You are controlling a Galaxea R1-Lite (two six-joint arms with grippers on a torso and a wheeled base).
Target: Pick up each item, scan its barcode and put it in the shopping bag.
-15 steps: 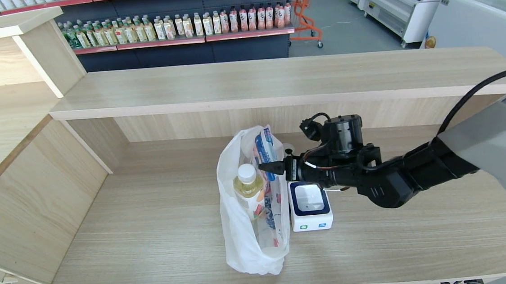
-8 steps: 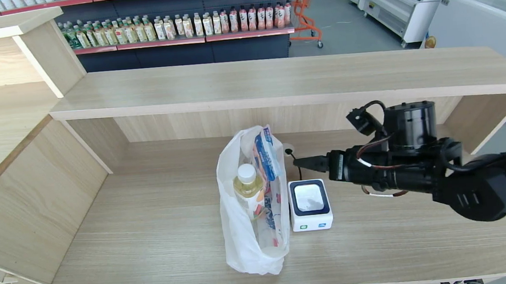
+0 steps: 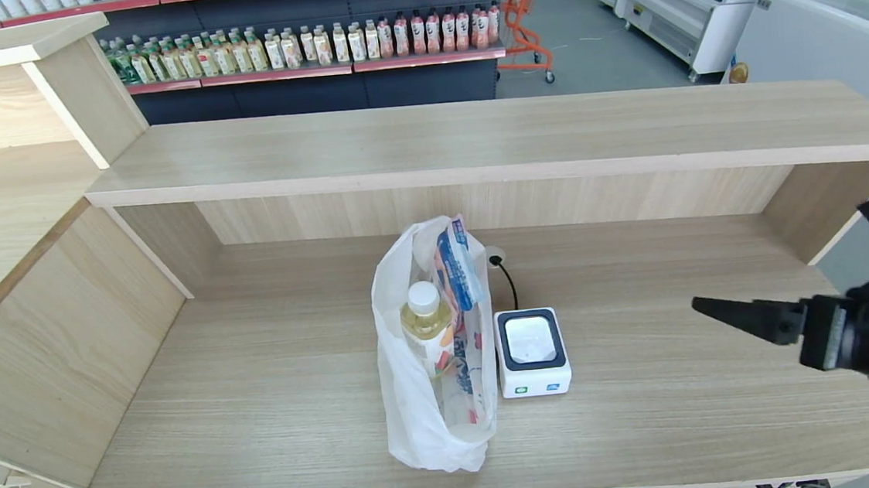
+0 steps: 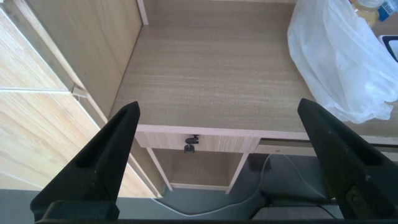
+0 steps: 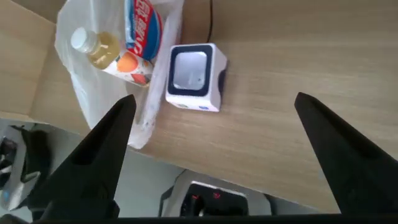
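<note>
Right gripper (image 3: 719, 311) is pictured above the right end of the wooden counter (image 3: 259, 382), well apart from the scanner (image 3: 532, 353). Its two fingers are seen spread wide in the right wrist view, with nothing gripped or touched between them. The left gripper (image 4: 219, 106) is likewise shown gaping wide and empty, hung over the counter's front edge on the robot's left of the bag. One white shopping bag (image 3: 417, 416) is stood near the middle of the counter, its mouth open upward. Two items are counted inside it: one bottle (image 3: 426, 316) of yellowish drink with a white cap, set upright, and one blue-and-white packet (image 3: 455, 267) propped just behind it. The one scanner, a white box with a dark-framed window, is placed just beside the bag on its right, and a single black cable (image 3: 511, 284) is led from it toward the back of the counter
</note>
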